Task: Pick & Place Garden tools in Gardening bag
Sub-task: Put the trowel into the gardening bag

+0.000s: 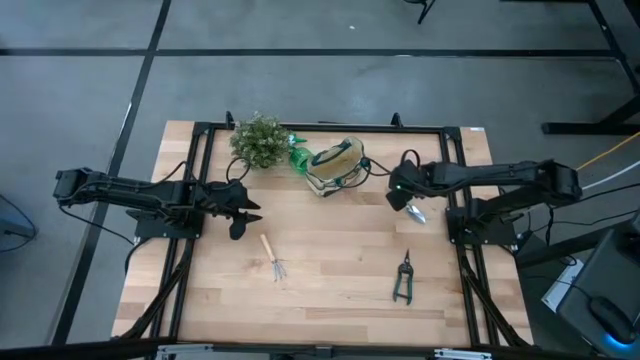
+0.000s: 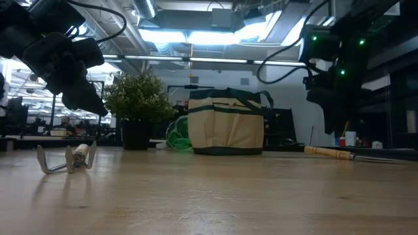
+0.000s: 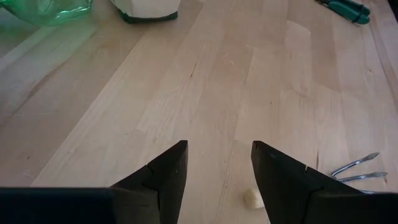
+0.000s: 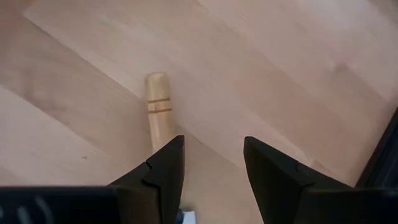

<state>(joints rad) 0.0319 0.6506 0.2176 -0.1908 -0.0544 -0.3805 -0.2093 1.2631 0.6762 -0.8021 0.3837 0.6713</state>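
Note:
The beige gardening bag (image 1: 335,166) with green trim stands at the table's far middle, with the bright green plastic tool (image 1: 300,157) lying against its left side. The wood-handled mini rake (image 1: 273,259) lies left of centre, and the black pruning shears (image 1: 403,279) lie near the front right. My right gripper (image 4: 214,167) hangs open, pointing steeply down, just above the short wood-handled tool (image 4: 158,109), whose handle runs under one finger. My left gripper (image 3: 217,163) stays open over bare wood at the left, with the rake's tines (image 3: 359,170) beside it.
A bushy potted plant (image 1: 258,140) stands left of the bag at the far edge. A black frame (image 1: 200,190) runs along the table's sides under both arms. Bare wood lies between the rake and the shears (image 2: 215,189).

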